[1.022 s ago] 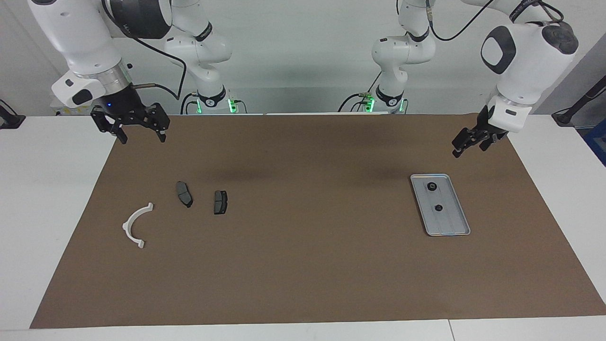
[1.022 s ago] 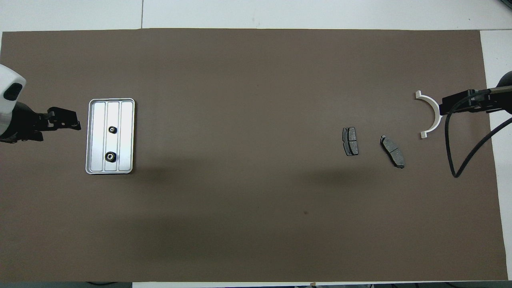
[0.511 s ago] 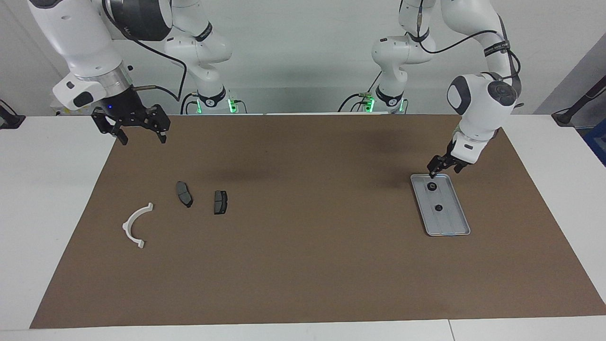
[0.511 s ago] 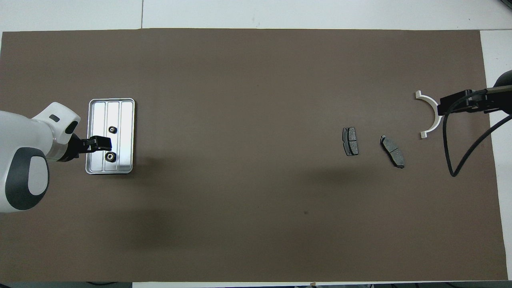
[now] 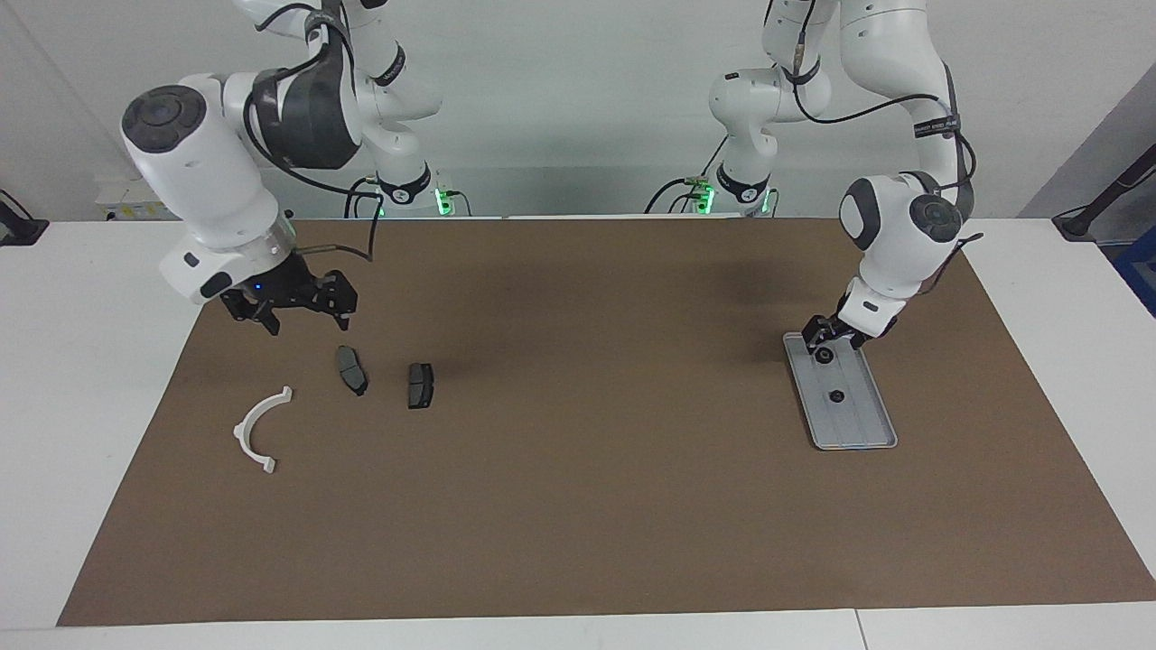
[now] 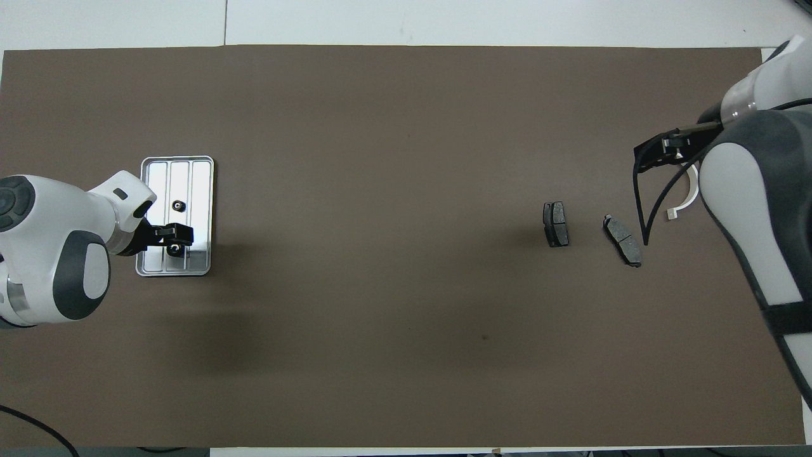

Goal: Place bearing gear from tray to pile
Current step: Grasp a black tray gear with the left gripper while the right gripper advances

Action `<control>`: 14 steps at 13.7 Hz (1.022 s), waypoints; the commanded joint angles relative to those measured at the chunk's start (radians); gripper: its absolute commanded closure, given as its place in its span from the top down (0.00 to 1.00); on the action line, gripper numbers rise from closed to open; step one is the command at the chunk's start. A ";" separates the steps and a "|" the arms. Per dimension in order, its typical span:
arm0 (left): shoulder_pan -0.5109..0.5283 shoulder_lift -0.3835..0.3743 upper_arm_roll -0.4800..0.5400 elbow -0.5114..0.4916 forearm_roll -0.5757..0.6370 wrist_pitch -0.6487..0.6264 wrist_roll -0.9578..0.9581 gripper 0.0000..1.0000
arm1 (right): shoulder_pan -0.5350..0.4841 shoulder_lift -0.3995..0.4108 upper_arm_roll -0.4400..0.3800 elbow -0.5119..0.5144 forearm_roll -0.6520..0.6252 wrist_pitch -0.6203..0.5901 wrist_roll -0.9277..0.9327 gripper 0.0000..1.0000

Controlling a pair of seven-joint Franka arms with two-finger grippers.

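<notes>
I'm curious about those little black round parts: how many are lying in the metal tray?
2. One round part lies near the middle of the tray. The other round part sits at the tray's end nearer the robots, right under the left gripper. None seems hidden.

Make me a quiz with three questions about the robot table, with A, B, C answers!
1. Where is the left gripper?
A. high up over the middle
B. down at the flat silver metal tray
C. out of sight

2. How many small black bearing gears lie in the tray?
A. one
B. two
C. four

3. How is the right gripper?
A. open, holding nothing
B. shut on a gear
C. out of sight

Answers:
1 B: it is down at the gear nearer to the robots.
2 B: two dark round parts show on the tray.
3 A: its fingertips stand apart with nothing between them.
</notes>
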 commanded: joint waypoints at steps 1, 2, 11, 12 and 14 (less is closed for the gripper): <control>-0.004 0.022 0.004 0.000 0.018 0.033 0.016 0.88 | 0.031 0.058 0.003 0.005 -0.002 0.061 0.059 1.00; -0.004 0.030 0.004 0.000 0.018 0.040 0.017 0.88 | 0.042 0.077 0.003 0.005 -0.011 0.071 0.072 1.00; -0.004 0.036 0.004 -0.008 0.016 0.045 0.007 0.78 | 0.074 0.180 0.003 0.005 -0.008 0.166 0.092 1.00; -0.004 0.036 0.004 -0.014 0.016 0.047 0.007 0.77 | 0.075 0.183 0.003 0.005 -0.012 0.166 0.098 1.00; -0.004 0.036 0.004 -0.018 0.016 0.047 0.005 0.73 | 0.095 0.187 0.003 0.005 -0.017 0.172 0.102 1.00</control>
